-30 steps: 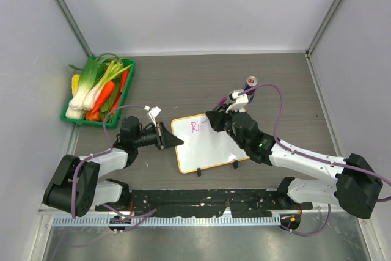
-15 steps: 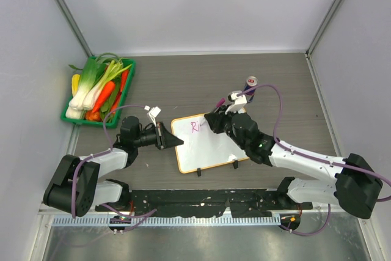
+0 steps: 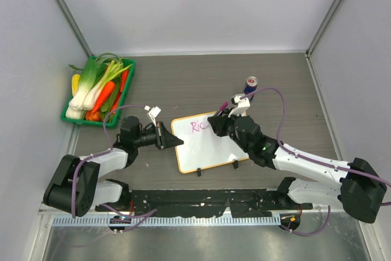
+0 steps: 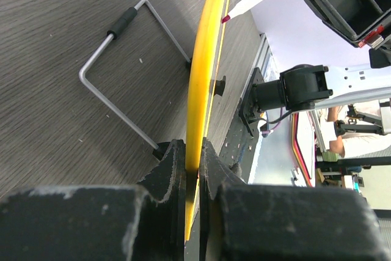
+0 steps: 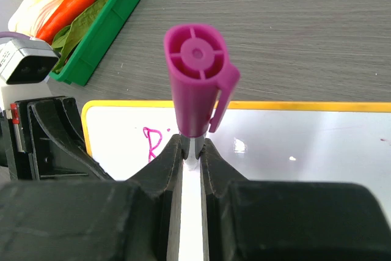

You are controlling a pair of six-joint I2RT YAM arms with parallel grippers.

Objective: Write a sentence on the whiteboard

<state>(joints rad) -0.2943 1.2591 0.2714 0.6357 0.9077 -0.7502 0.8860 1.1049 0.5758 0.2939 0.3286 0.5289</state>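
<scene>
Seen from above, the whiteboard [image 3: 211, 148] sits near the middle of the table [image 3: 183, 84]. The sentence [image 3: 197, 127] is only a few pink letters at the board's far left corner. In the left wrist view, the left gripper [image 4: 193, 157] is closed tight on the board's left edge. In the right wrist view, the right gripper [image 5: 192, 151] is clamped on the marker [image 5: 195, 77]. In my judgement, good writing here needs light, even pressure on the tip, small strokes going to the right, and a steady hold on the board.

arms [image 3: 305, 163]: white links, black joints | cables [image 3: 284, 108]: purple | left claw [image 3: 175, 140], right claw [image 3: 215, 118]: black
</scene>
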